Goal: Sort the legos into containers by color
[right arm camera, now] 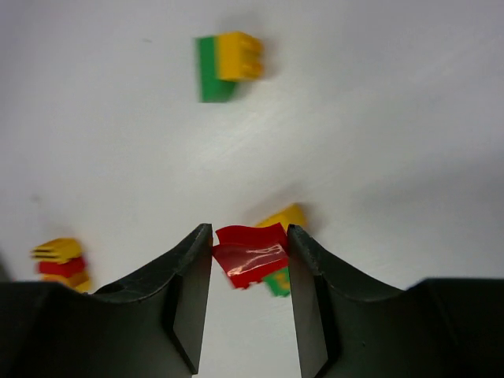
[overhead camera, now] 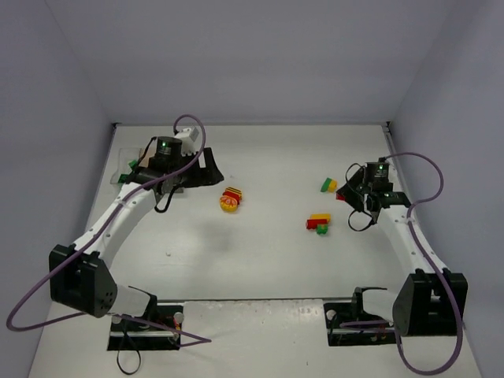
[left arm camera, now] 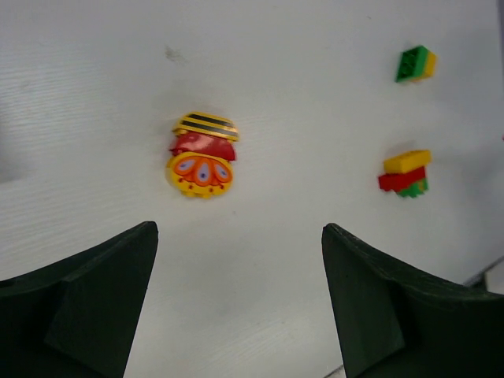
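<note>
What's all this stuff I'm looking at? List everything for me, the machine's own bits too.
Striped clump: one, yellow, red and orange, centre.
Green-yellow clump: one, right of centre, farther back.
Yellow-red-green clump: one, right of centre, nearer.
Containers: see-through, far left, mostly hidden under the left arm; count unclear.
Green pieces: two, at the containers.
Table: one, white.
Cables: two, purple.
Arms: two, white and black.
Left fingers: dark, wide apart, empty.
Right fingers: dark, a red piece gripped between them.
</note>
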`<state>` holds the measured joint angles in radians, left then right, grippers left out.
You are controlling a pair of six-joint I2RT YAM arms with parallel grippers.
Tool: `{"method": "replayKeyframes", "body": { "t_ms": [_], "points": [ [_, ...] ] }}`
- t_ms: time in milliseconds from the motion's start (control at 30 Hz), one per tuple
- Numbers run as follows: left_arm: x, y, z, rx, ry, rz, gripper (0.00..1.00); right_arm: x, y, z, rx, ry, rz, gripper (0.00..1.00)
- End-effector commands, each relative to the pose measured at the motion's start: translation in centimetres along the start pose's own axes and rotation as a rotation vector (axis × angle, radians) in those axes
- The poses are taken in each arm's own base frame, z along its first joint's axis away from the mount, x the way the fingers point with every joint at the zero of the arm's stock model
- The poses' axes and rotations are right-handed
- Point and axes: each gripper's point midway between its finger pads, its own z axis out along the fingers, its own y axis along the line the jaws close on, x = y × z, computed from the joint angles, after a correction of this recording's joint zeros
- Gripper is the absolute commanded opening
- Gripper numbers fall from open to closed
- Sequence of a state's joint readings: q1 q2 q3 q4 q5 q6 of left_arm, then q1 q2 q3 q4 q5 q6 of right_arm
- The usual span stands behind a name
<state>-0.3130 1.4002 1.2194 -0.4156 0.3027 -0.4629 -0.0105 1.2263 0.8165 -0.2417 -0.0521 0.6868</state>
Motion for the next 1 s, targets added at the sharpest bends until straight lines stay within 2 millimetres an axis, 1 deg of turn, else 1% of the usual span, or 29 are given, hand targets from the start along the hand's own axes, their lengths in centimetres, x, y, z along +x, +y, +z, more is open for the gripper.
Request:
{"method": "replayKeyframes", "body": {
  "t_ms": [0, 33, 67, 100, 133, 167, 200, 233, 267, 300, 333, 367, 400, 433, 500, 533, 567, 667, 700, 733, 800, 833, 900, 967],
  "points": [
    [-2.2, -6.5, -2.7, 0.286, -0.113, 0.019, 0.78, -2.3, 6.3, -3.5, -0.277, -0.039, 0.083, 0.0],
    [-2.2, -7.3, -3.0, 0.322, -0.112, -0.007, 0.78, -2.5, 7.2, -4.0, -0.318, -0.034, 0.131, 0.0],
    [-2.2, -8.6, -3.5, 0.378, -0.121, 0.001, 0.78, -2.8, 8.1, -4.5, -0.364, -0.043, 0.152, 0.0],
    [-2.2, -9.3, -3.7, 0.395, -0.13, 0.003, 0.78, -2.1, 9.4, -5.1, -0.412, -0.019, 0.153, 0.0],
    [-2.2, -10.0, -3.9, 0.412, -0.136, -0.002, 0.78, -1.7, 10.4, -5.6, -0.454, 0.005, 0.166, 0.0],
    [-2.3, -11.4, -4.2, 0.437, -0.161, 0.018, 0.78, -1.6, 11.3, -6.2, -0.491, 0.014, 0.209, 0.0],
    [-2.4, -12.1, -4.4, 0.448, -0.179, 0.03, 0.78, -1.3, 12.6, -6.8, -0.536, 0.021, 0.213, 0.0],
    [-2.4, -12.9, -4.7, 0.458, -0.191, 0.04, 0.78, -1.0, 13.3, -7.2, -0.565, 0.031, 0.224, 0.0],
    [-2.5, -14.2, -4.9, 0.469, -0.223, 0.06, 0.78, -1.2, 14.4, -7.8, -0.606, 0.033, 0.256, 0.0],
    [-2.7, -14.8, -5.2, 0.474, -0.242, 0.071, 0.77, -0.5, 15.4, -8.3, -0.635, 0.053, 0.257, 0.0],
    [-2.8, -15.2, -5.2, 0.473, -0.255, 0.075, 0.77, -0.6, 16.3, -8.8, -0.669, 0.054, 0.263, 0.0],
    [-3.5, -16.0, -5.4, 0.488, -0.291, 0.081, 0.77, -0.3, 17.1, -9.2, -0.689, 0.071, 0.287, 0.0],
    [-3.5, -16.7, -5.5, 0.491, -0.304, 0.079, 0.77, -0.1, 17.8, -9.5, -0.706, 0.081, 0.293, 0.0],
    [-3.9, -17.2, -5.5, 0.497, -0.322, 0.066, 0.76, 0.6, 18.8, -9.9, -0.732, 0.097, 0.288, 0.0],
    [-4.5, -17.5, -5.3, 0.472, -0.351, 0.055, 0.74, 1.1, 19.7, -10.4, -0.754, 0.119, 0.306, 0.0],
    [-4.5, -18.2, -5.5, 0.475, -0.359, 0.059, 0.73, 1.4, 20.5, -10.9, -0.778, 0.127, 0.305, 0.0],
    [-4.5, -18.4, -5.1, 0.465, -0.361, 0.057, 0.72, 1.4, 20.8, -11.0, -0.785, 0.129, 0.316, 0.0],
    [-4.9, -19.5, -4.9, 0.464, -0.385, 0.057, 0.7, 1.5, 21.6, -11.7, -0.809, 0.139, 0.359, 0.0],
    [-5.1, -19.5, -4.8, 0.447, -0.402, 0.061, 0.7, 1.6, 21.8, -11.8, -0.816, 0.143, 0.365, 0.0],
    [-5.2, -20.2, -4.8, 0.455, -0.406, 0.07, 0.69, 1.8, 22.0, -12.1, -0.822, 0.148, 0.367, 0.0],
    [-5.1, -20.7, -4.6, 0.451, -0.406, 0.081, 0.68, 1.7, 22.3, -12.3, -0.827, 0.142, 0.39, 0.0],
    [-5.2, -21.2, -4.4, 0.449, -0.406, 0.086, 0.67, 1.9, 22.3, -12.4, -0.83, 0.141, 0.392, 0.0],
    [-4.9, -21.6, -3.7, 0.444, -0.395, 0.091, 0.66, 1.6, 22.4, -12.5, -0.831, 0.129, 0.413, 0.0],
    [-4.7, -22.2, -3.6, 0.45, -0.395, 0.096, 0.65, 1.6, 22.5, -12.6, -0.833, 0.129, 0.418, 0.0]
  ]
}}
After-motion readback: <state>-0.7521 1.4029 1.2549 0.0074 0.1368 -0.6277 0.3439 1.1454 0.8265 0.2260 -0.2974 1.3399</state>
